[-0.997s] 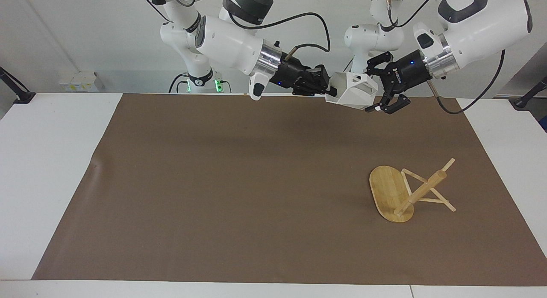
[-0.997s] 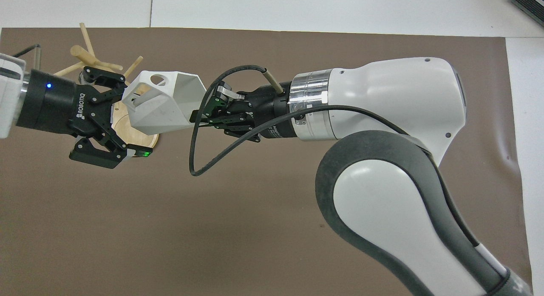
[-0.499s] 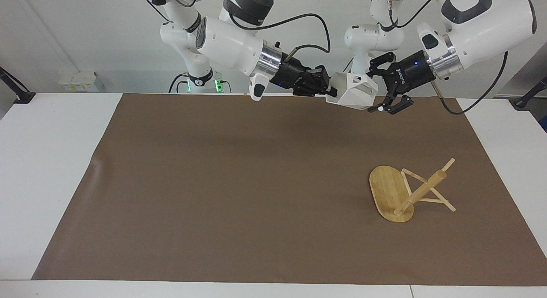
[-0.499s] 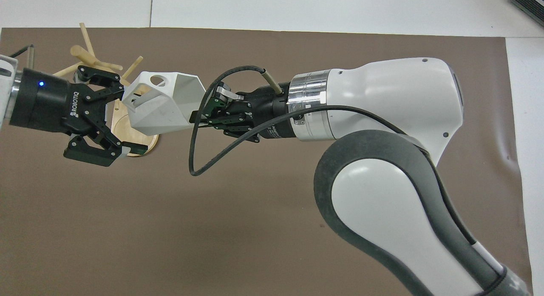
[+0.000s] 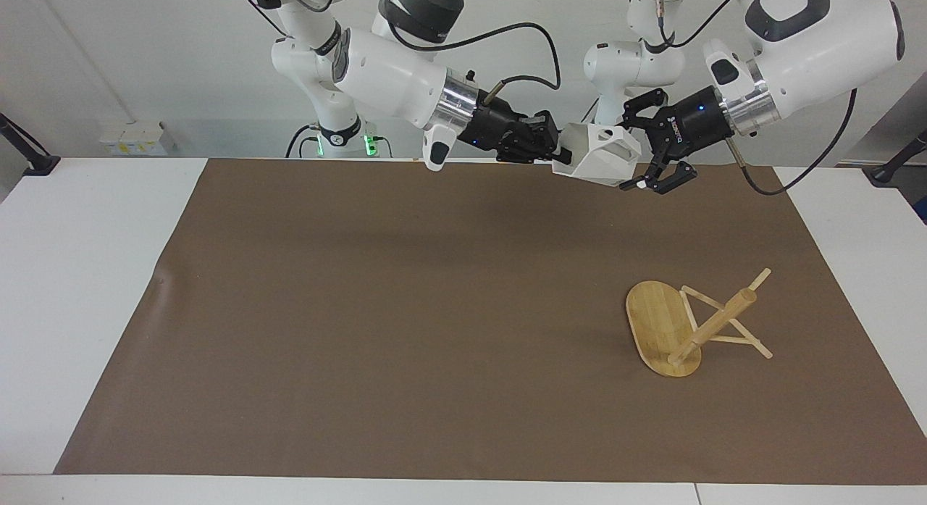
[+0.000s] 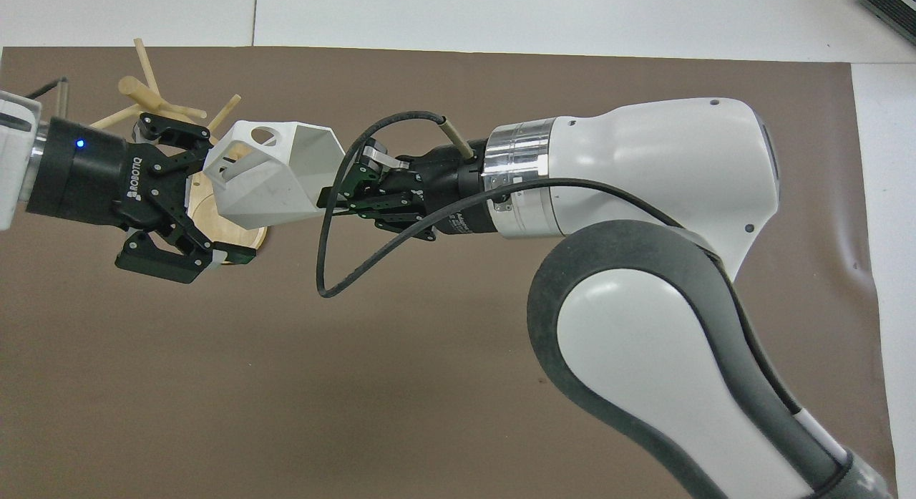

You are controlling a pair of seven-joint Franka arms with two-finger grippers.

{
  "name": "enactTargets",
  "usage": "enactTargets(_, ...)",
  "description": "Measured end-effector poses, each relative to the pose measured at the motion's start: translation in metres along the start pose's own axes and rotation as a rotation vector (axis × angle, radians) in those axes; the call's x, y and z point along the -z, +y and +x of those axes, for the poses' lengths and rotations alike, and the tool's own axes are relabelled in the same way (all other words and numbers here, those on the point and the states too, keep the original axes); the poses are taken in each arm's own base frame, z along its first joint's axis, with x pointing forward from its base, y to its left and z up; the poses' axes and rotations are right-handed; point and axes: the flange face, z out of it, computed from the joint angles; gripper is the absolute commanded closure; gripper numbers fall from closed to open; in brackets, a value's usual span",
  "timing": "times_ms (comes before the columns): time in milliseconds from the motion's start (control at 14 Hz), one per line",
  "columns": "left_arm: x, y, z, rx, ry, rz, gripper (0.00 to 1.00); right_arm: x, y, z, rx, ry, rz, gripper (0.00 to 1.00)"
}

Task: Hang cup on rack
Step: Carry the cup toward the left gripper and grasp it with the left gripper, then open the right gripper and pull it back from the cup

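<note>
The right gripper (image 5: 556,156) grips the cup (image 5: 597,153) in mid-air, while the left gripper (image 5: 648,157) sits spread wide beside it. The rack (image 5: 688,324) stands upright on the mat, but hanging the cup is not yet done.

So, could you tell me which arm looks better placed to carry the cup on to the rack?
Probably the left. The rack stands upright at the left arm's end of the table, and the left gripper hangs open right beside the cup, which the right gripper holds in the air.
</note>
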Motion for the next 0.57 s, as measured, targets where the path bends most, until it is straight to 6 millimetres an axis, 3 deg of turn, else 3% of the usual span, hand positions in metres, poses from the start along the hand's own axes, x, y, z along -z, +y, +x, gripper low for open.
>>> enactTargets(570,-0.0027,0.0022,0.0049,0.022,0.044,-0.024,0.0,-0.0039,-0.0025,-0.005,-0.007,-0.011,0.016,1.0)
